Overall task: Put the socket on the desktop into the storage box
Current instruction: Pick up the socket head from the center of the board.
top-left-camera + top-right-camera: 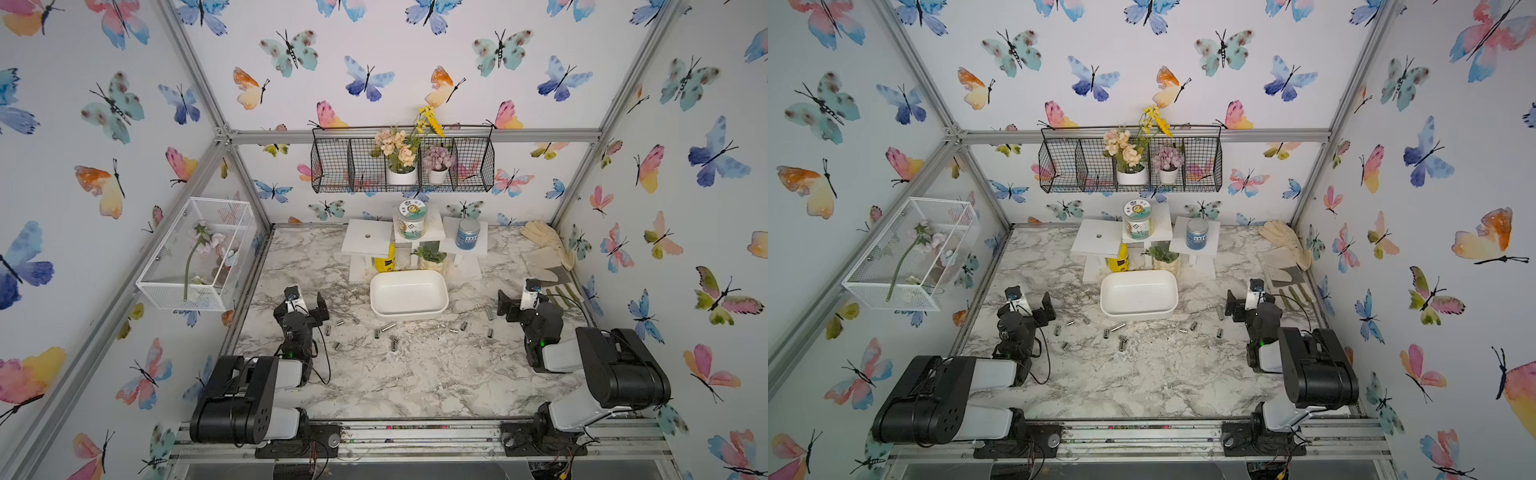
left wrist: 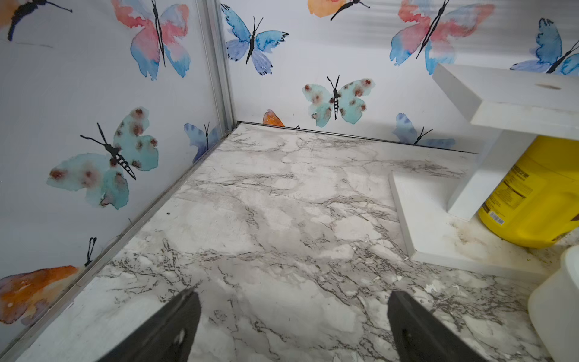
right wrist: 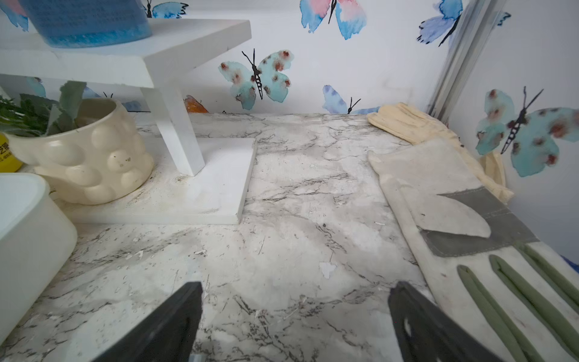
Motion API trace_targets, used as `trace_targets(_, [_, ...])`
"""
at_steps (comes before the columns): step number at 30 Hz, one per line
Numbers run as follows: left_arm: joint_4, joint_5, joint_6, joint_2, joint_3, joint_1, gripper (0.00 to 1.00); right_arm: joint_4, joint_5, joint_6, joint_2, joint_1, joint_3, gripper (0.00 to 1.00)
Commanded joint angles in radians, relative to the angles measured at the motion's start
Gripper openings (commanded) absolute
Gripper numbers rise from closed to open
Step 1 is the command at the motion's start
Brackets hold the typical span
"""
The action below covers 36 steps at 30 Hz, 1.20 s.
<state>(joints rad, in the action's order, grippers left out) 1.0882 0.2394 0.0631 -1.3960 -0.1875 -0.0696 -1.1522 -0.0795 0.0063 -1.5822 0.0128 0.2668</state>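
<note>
My left gripper [image 2: 291,297] and right gripper [image 3: 294,296] both gape empty. In a top view, the nearest socket [image 1: 489,312] lies on the desktop [image 1: 415,374] just left of the right gripper. Its long axis runs roughly up-frame. The storage box [image 1: 409,310] sits further left.

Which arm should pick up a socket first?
The right, probably. The right fingers, open, sit just beside a socket on the desktop; the left fingers have their nearest socket slightly farther off. Both are about equally near the storage box.

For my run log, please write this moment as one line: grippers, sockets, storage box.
left gripper: open, empty | right gripper: open, empty | sockets: loose on desktop | storage box: empty
</note>
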Motion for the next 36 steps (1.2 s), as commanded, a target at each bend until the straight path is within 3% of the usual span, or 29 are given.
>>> trace_targets(1, [0.002,0.02,-0.008,-0.005,-0.01,-0.002,0.99,0.002,-0.017,-0.009,0.001,0.003,0.012,0.98])
trace_targets(28, [0.012,0.025,-0.006,0.002,-0.006,-0.002,0.99,0.003,0.01,0.002,0.007,0.003,0.029,0.98])
trace_targets(31, [-0.202,0.061,0.011,0.059,-0.106,-0.001,0.99,0.341,0.045,0.017,0.081,0.003,0.175,0.98])
trace_targets(34, [-0.374,0.035,-0.003,0.09,-0.198,0.0,0.99,0.443,0.01,0.013,0.109,0.003,0.241,0.98])
trace_targets(36, [-0.46,0.059,0.036,0.112,-0.24,-0.001,0.99,0.486,0.035,0.081,0.143,0.003,0.27,0.98])
